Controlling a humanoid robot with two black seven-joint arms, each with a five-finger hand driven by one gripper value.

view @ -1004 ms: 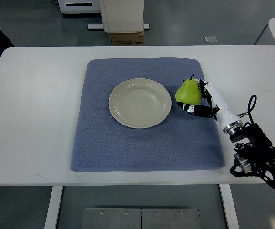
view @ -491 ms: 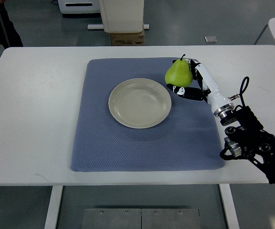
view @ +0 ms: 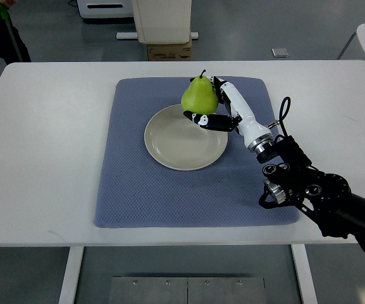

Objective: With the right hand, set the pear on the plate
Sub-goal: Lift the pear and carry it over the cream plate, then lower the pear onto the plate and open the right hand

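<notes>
- pear (view: 199,95): bright green, smooth and glossy, broad at the base and narrowing to a rounded shoulder, with a short dark stem standing up from the top; it stood upright in the picture, its outline overlapping the far right rim of the plate.
- right hand (view: 223,111): white shell with black joints, reaching in from the lower right; its fingers were curled closed about the pear, one black-tipped finger (view: 209,120) lying under the fruit's base and the white back of the hand pressed along its right side.
- plate (view: 169,149): round, pale cream, shallow, with a plain raised rim; it lay near the middle of the mat and held nothing on its inner surface.
- mat (view: 138,196): blue-grey, textured cloth with rounded corners, spread flat on the table and lying under both plate and hand.
- table (view: 49,158): white, smooth top.
- forearm (view: 309,193): black, with exposed cabling and metal fittings, crossing the mat's lower right corner toward the right edge of the view.
</notes>
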